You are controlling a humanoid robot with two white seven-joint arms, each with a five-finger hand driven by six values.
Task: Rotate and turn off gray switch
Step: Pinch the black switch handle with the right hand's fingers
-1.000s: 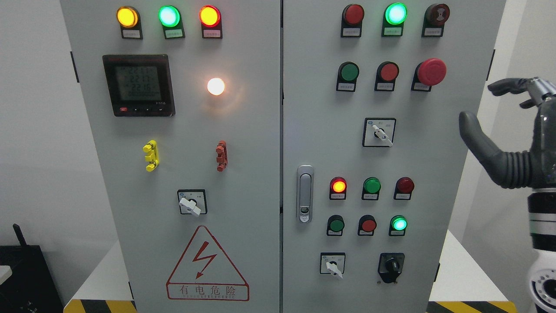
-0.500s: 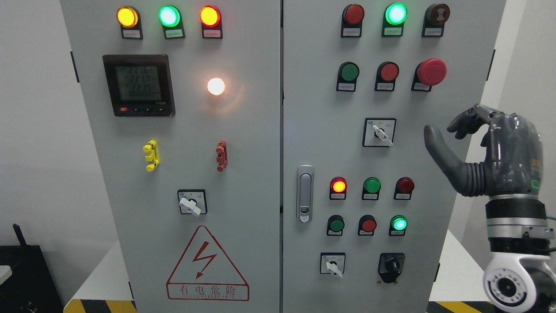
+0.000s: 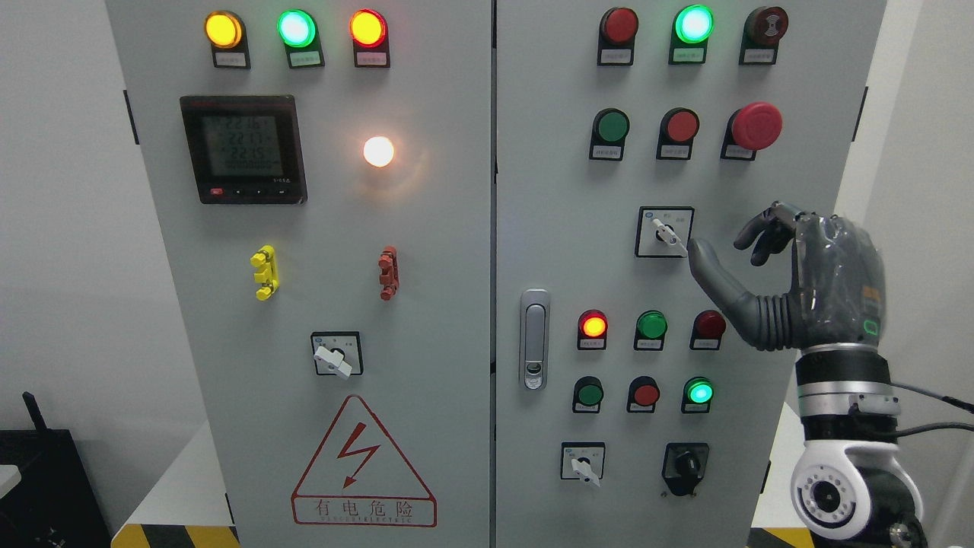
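Fingers (image 3: 768, 232) of right hand (image 3: 806, 285) loosely spread, holding nothing, thumb tip beside gray switch (image 3: 668, 234).

The right hand (image 3: 791, 281) is dark grey, with a smooth, rounded thumb (image 3: 711, 272) joined to the palm by a ribbed, bellows-like base. The back of the hand (image 3: 841, 285) is glossy and semi-transparent, and carries a small green outlined mark near the wrist edge. The finger knuckles (image 3: 787, 213) show bare silver metal. Below the hand sit a black collar and a silver metal ring (image 3: 845, 392). A thin dark cable (image 3: 932, 396) leaves this ring. The wrist joint (image 3: 833, 495) is glossy white, with a round dark-centred cap ringed by small screws
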